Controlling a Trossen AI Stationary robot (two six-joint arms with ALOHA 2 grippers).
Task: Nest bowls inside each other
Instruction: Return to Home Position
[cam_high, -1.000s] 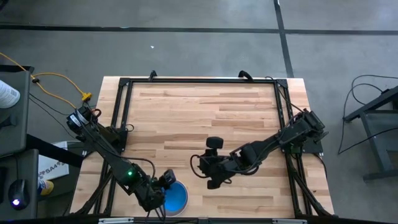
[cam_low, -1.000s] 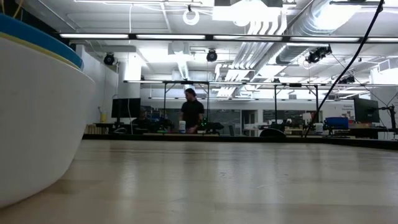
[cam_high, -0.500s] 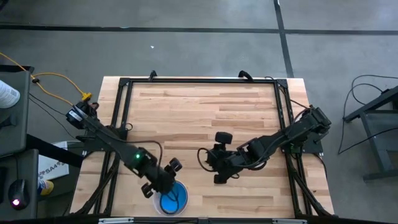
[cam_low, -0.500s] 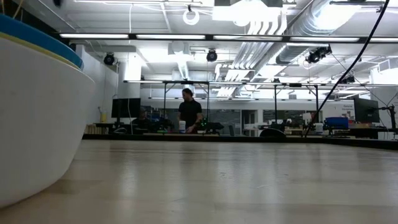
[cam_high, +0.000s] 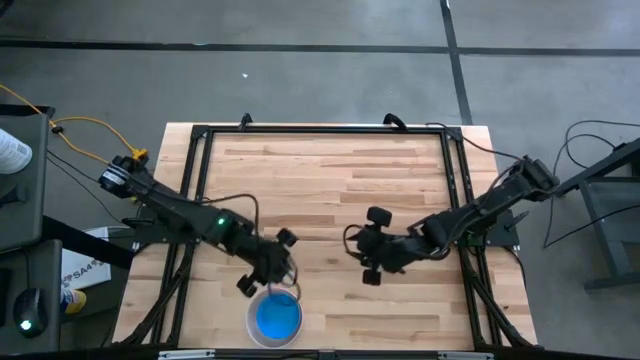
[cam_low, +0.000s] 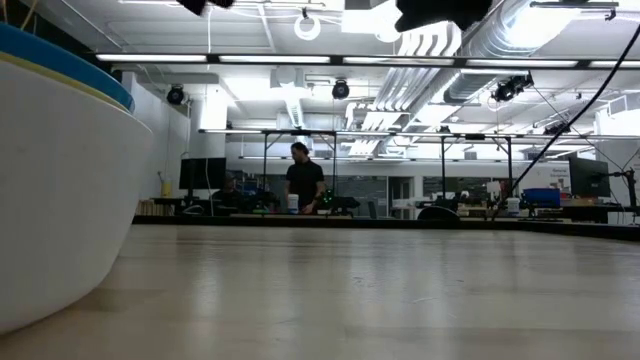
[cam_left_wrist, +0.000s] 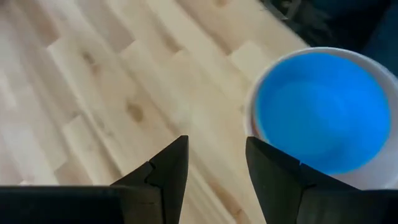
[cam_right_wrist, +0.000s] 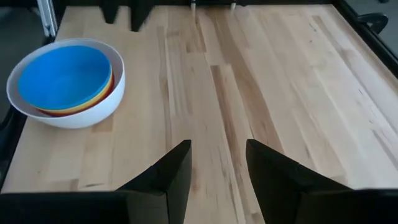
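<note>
Wood table (cam_high: 330, 180) carries your stack at its lower edge in the high view, left of centre. The white bowl (cam_right_wrist: 93, 113) holds the blue bowl (cam_right_wrist: 65, 74), and a yellow rim (cam_right_wrist: 87, 106) and a red rim (cam_right_wrist: 55, 113) peek out between them. Your left gripper (cam_left_wrist: 216, 152) hangs just beside the stack, fingers spread and empty. Your right gripper (cam_right_wrist: 217, 155), also parted and empty, sits mid-table, well apart from the bowls.
</note>
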